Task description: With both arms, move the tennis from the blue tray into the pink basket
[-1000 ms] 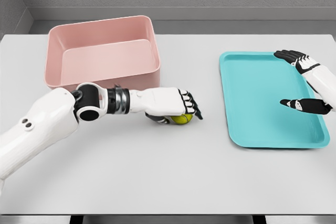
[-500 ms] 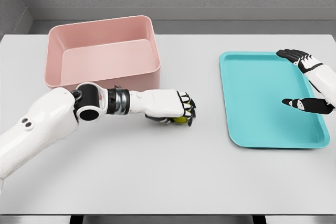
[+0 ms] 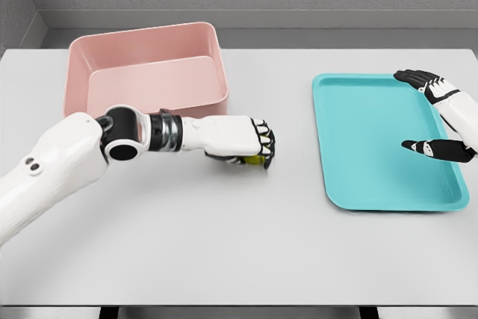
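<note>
Tennis ball (image 3: pixel 258 160): only a sliver of yellow-green shows, under the curled fingers of the left hand, at the hand's near right corner. It sits just right of the pink basket's near right corner, outside the basket and well left of the blue tray.

Left hand (image 3: pixel 237 140): palm down, knuckles toward the right, over the grey table (image 3: pixel 239 252). Its black-tipped fingers (image 3: pixel 265 140) wrap down over the ball's top and right side, closed around it; most of the ball is hidden by them. Whether the ball touches the table cannot be told.

Left arm: reaches in from the near left, forearm running left to right along the basket's near wall.

Pink basket (image 3: pixel 144 107): on the far left of the table, open side up, nothing inside it.

Blue tray (image 3: pixel 373 184): on the right of the table, nothing lying on its floor.

Right hand (image 3: pixel 441 121): above the tray's right edge, fingers spread apart and pointing left, thumb nearer than the rest, holding nothing.
</note>
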{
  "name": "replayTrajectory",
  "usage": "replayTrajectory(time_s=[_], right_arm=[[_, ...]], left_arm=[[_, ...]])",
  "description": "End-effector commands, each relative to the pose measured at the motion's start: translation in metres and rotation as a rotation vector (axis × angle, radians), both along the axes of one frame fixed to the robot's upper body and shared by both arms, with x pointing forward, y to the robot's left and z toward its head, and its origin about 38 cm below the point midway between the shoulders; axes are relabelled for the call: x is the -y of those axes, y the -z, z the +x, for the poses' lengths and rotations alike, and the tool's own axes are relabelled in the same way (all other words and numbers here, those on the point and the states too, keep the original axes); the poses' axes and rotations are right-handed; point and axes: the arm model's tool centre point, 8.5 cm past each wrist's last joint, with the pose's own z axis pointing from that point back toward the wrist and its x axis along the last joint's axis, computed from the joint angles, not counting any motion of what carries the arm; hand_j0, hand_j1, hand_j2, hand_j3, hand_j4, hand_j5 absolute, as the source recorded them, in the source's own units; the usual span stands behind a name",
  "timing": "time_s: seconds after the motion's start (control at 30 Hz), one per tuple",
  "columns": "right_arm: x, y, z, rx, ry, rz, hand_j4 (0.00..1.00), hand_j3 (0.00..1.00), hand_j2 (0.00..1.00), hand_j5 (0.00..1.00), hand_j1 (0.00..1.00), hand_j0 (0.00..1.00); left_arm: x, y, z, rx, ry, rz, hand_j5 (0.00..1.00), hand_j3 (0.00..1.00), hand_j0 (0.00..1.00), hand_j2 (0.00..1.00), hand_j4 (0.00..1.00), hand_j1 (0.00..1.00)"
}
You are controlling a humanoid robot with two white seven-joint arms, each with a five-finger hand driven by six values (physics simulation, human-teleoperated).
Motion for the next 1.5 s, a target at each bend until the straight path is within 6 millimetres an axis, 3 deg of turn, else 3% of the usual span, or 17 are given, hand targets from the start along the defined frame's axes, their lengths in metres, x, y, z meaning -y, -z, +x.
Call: replayTrajectory(time_s=[0.0, 0.5, 0.8, 0.93, 1.03, 1.13, 1.23, 1.3, 1.33, 1.37, 1.47], right_arm=[[0.000, -0.001, 0.000, 0.001, 0.000, 0.008, 1.00, 1.00, 1.00, 1.00, 1.00, 1.00], [0.000, -0.002, 0.000, 0.004, -0.002, 0.019, 1.00, 1.00, 1.00, 1.00, 1.00, 1.00], [0.001, -0.001, 0.000, 0.003, -0.002, 0.019, 1.00, 1.00, 1.00, 1.00, 1.00, 1.00], [0.000, -0.001, 0.000, 0.003, -0.001, 0.021, 1.00, 1.00, 1.00, 1.00, 1.00, 1.00], [0.000, 0.000, 0.000, 0.001, -0.001, 0.021, 1.00, 1.00, 1.00, 1.00, 1.00, 1.00], [0.000, -0.001, 0.000, 0.003, -0.002, 0.022, 1.00, 1.00, 1.00, 1.00, 1.00, 1.00], [0.000, -0.001, 0.000, 0.003, -0.002, 0.022, 1.00, 1.00, 1.00, 1.00, 1.00, 1.00], [0.001, -0.001, 0.000, 0.001, -0.002, 0.021, 1.00, 1.00, 1.00, 1.00, 1.00, 1.00], [0.001, -0.001, 0.000, 0.001, -0.002, 0.021, 1.00, 1.00, 1.00, 1.00, 1.00, 1.00], [0.000, -0.001, 0.000, 0.003, -0.002, 0.022, 1.00, 1.00, 1.00, 1.00, 1.00, 1.00], [0.001, -0.001, 0.000, 0.001, -0.002, 0.021, 1.00, 1.00, 1.00, 1.00, 1.00, 1.00]], left_arm=[[-0.002, 0.000, 0.001, -0.004, -0.005, -0.003, 0.55, 0.55, 0.55, 0.55, 0.55, 0.55], [-0.006, -0.034, 0.018, 0.076, -0.010, 0.013, 0.55, 0.55, 0.55, 0.55, 0.55, 0.55], [-0.032, -0.064, 0.032, 0.127, -0.052, 0.026, 0.55, 0.55, 0.55, 0.55, 0.55, 0.55], [-0.059, -0.090, 0.043, 0.159, -0.101, 0.029, 0.56, 0.56, 0.56, 0.56, 0.56, 0.56], [-0.100, -0.116, 0.055, 0.183, -0.184, 0.033, 0.57, 0.57, 0.57, 0.57, 0.57, 0.57], [-0.145, -0.130, 0.071, 0.194, -0.306, 0.044, 0.58, 0.58, 0.58, 0.58, 0.58, 0.58], [-0.180, -0.132, 0.077, 0.183, -0.391, 0.052, 0.72, 0.72, 0.72, 0.72, 0.72, 0.72], [-0.204, -0.136, 0.075, 0.149, -0.446, 0.012, 0.95, 0.95, 0.95, 0.95, 0.95, 0.95], [-0.216, -0.140, 0.072, 0.126, -0.470, -0.022, 1.00, 1.00, 1.00, 1.00, 1.00, 1.00], [-0.231, -0.143, 0.067, 0.124, -0.492, -0.019, 1.00, 1.00, 1.00, 1.00, 1.00, 1.00], [-0.243, -0.120, 0.059, 0.081, -0.513, 0.010, 1.00, 1.00, 1.00, 1.00, 1.00, 1.00]])
